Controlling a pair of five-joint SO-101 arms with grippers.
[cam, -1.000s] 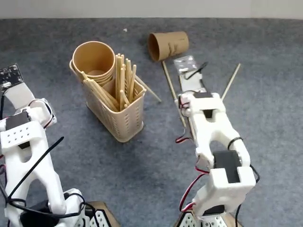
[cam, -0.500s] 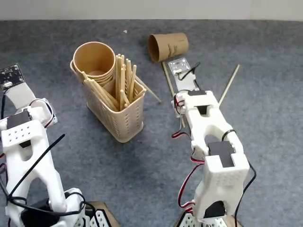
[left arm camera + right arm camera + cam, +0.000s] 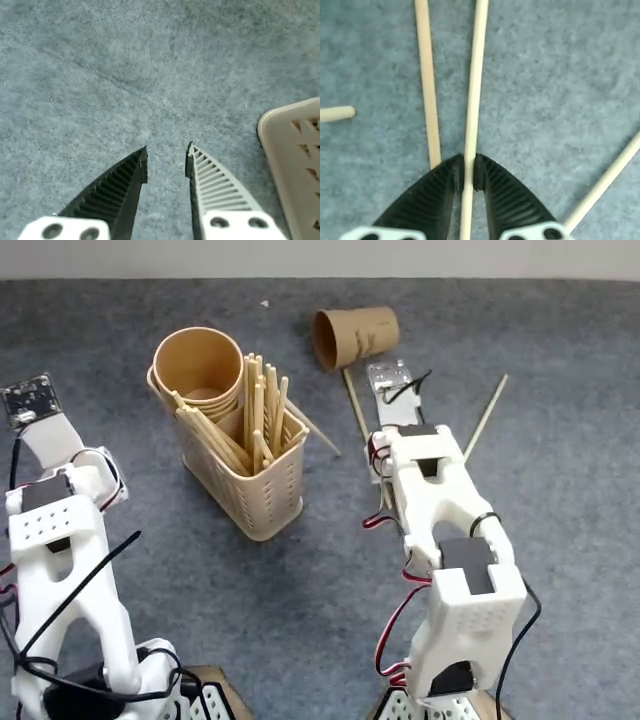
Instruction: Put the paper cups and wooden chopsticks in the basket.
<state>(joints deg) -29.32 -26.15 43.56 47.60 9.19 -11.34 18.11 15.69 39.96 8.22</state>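
Against the earlier frames, the right arm is seen swung slightly toward the basket [image 3: 262, 490]; the left wrist is shifted a little. The upright paper cup [image 3: 197, 360] and the chopstick bundle [image 3: 262, 410] in the basket are unchanged. In the high view the right end effector's tips are hidden under its wrist. The right arm is stretched out right of the basket, and the right end effector [image 3: 468, 175] is clamped on a chopstick [image 3: 474, 90] flat on the worktop [image 3: 300, 620]. A lying paper cup [image 3: 356, 336] is seen beyond it. The left end effector [image 3: 166, 160] is held spread just left of the basket.

grey felt tabletop [image 3: 300, 600] below a pale wall strip [image 3: 300, 258].
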